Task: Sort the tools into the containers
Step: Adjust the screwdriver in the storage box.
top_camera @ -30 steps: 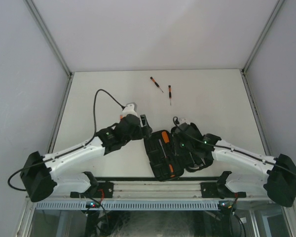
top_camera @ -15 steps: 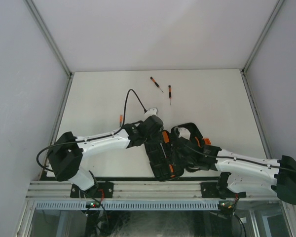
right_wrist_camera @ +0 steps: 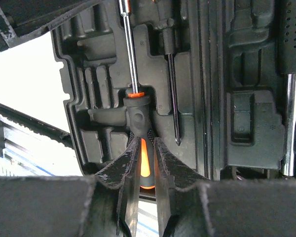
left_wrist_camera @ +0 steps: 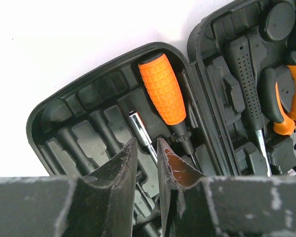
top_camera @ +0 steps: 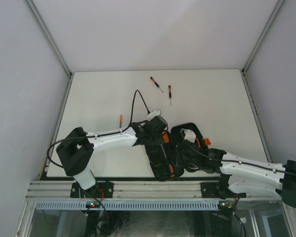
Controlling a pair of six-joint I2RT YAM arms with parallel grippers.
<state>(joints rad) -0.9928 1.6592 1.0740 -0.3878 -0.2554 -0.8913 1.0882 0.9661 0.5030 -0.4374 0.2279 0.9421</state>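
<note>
Screwdriver (right_wrist_camera: 137, 116): black-and-orange handle at the near end of one half of the open case (right_wrist_camera: 96, 79), chrome shaft (left_wrist_camera: 139, 129) lying along a moulded groove.
Right tool (right_wrist_camera: 143, 143): nearly shut just above that handle, not gripping it.
Left tool (left_wrist_camera: 145, 144): jaws narrow, straddling the chrome shaft near its tip; cannot tell whether pinching it.
Neighbour: fat orange-handled driver (left_wrist_camera: 163, 89) seated just beside.
Step in hand: probably seating the screwdriver in its slot.
Doing it well: line tip and groove up first, press the handle straight down until flush, then release without dragging sideways.
Risk: two tools crowded over one half; a nudge could shift the case.
Tabletop (top_camera: 212, 98): loose screwdrivers (top_camera: 156, 84) well apart from the case.
</note>
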